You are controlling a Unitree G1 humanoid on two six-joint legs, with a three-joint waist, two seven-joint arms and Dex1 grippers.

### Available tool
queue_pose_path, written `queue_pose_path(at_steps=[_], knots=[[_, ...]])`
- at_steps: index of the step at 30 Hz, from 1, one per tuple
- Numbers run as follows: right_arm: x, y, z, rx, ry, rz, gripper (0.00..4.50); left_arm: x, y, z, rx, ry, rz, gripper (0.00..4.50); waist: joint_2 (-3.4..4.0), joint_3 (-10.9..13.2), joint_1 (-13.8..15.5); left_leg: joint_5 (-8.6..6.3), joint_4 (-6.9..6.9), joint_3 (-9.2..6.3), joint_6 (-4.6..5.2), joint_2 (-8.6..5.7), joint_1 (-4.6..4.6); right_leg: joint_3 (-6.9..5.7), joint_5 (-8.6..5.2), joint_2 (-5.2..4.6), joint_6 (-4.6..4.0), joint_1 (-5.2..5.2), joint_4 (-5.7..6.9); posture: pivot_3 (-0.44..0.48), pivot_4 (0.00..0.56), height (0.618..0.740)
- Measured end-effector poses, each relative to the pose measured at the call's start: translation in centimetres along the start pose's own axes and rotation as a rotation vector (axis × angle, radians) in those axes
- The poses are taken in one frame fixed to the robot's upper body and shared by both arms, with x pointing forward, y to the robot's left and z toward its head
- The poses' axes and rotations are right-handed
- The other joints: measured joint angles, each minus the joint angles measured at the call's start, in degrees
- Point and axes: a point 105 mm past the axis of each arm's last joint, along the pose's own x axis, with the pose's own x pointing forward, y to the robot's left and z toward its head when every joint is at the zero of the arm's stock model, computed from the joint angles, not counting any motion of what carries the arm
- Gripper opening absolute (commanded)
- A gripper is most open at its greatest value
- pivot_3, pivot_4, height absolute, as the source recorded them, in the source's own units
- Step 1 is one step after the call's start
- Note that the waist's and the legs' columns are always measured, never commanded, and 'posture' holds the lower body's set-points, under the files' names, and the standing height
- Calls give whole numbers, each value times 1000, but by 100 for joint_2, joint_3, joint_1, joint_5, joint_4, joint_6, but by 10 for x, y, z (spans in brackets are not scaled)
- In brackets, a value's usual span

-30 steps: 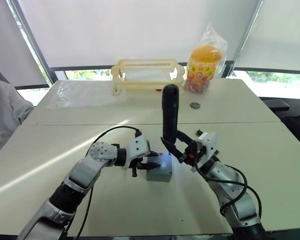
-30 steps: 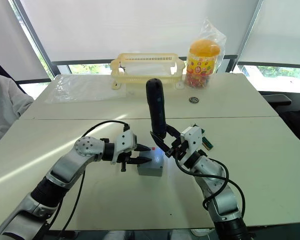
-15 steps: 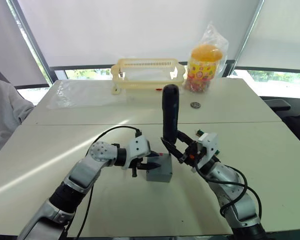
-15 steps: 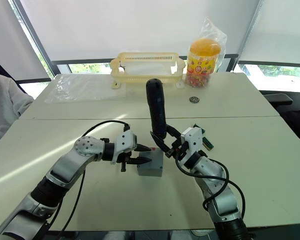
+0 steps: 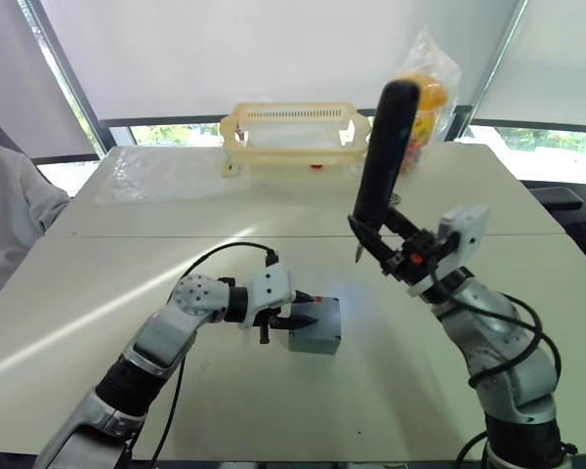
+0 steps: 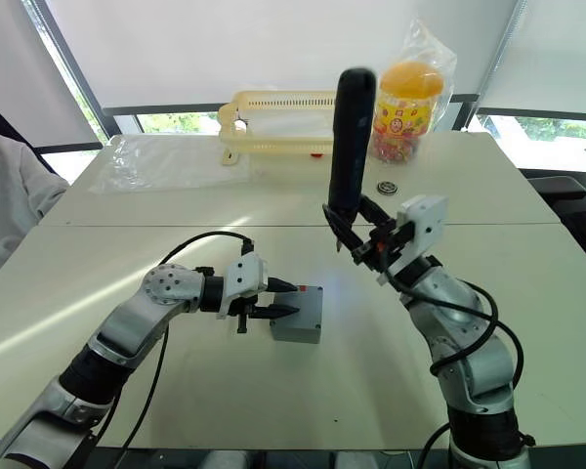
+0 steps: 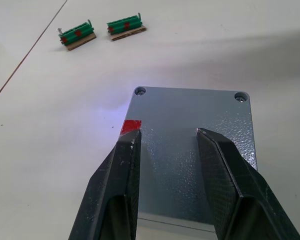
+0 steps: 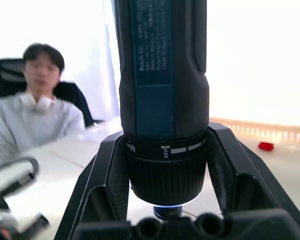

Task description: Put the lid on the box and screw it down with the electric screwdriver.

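The grey box (image 5: pixel 314 330) sits mid-table with the lid (image 7: pixel 190 125) lying flat on top; screws show in two far corners, and a red mark (image 7: pixel 131 124) is at one edge. My left gripper (image 5: pixel 291 319) is open, its fingers (image 7: pixel 122 165) spread just above the lid on the box's left side. My right gripper (image 5: pixel 379 234) is shut on the electric screwdriver (image 5: pixel 381 147), held upright and high, up and to the right of the box. Its bit (image 5: pixel 357 256) points down in the air, clear of the lid.
A pale yellow basket (image 5: pixel 293 132) and a candy jar in a bag (image 6: pixel 405 98) stand at the table's far edge, with a clear plastic sheet (image 5: pixel 156 176) to the left. Two green circuit boards (image 7: pixel 77 35) lie beyond the box. A person (image 8: pixel 40 100) sits at the left.
My right arm has lifted the screwdriver up and to the right, off the box's corner. The left gripper stays at the box, and the camera has shifted slightly.
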Motion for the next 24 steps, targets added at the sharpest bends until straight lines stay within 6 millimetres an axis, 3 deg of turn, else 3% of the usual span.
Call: queue_pose_path(at_steps=[4,8,12,15,18,20,24], knots=[[0,-19,14,159,33,-72,1760,-3,1,2,-37,-13,3,1752,10,27,-10,0,1,2,1,4,-1,2,0,3,-1,-3,6,0,150,740],[-5,-36,9,224,176,-104,1760,-5,5,6,-84,-23,-3,1752,14,71,-21,1,1,6,2,0,-10,1,1,6,1,-12,12,0,150,740],[-12,-53,12,238,307,-129,1760,-4,14,18,-104,-40,-16,1752,40,126,-26,-2,80,21,11,-4,-103,-3,20,11,41,-96,83,0,150,740],[-39,-71,16,263,516,-162,1760,-9,20,48,-68,-100,-57,1752,29,169,38,-3,95,6,13,-9,-138,-26,20,9,45,-109,78,0,150,740],[-63,-69,21,333,645,-121,1760,-15,22,70,-35,-146,-93,1752,30,173,-7,-16,97,18,34,-9,-141,-23,20,8,47,-109,71,0,150,740],[-76,-78,20,357,717,-175,1760,-13,16,78,-53,-176,-139,1752,28,174,-29,-16,99,20,35,-9,-140,-22,20,9,47,-109,74,0,150,740],[-129,-108,0,392,960,-421,1760,-13,7,78,-62,-178,-193,1752,25,175,-16,-16,110,19,35,-7,-131,-21,20,15,46,-105,85,0,150,740]])
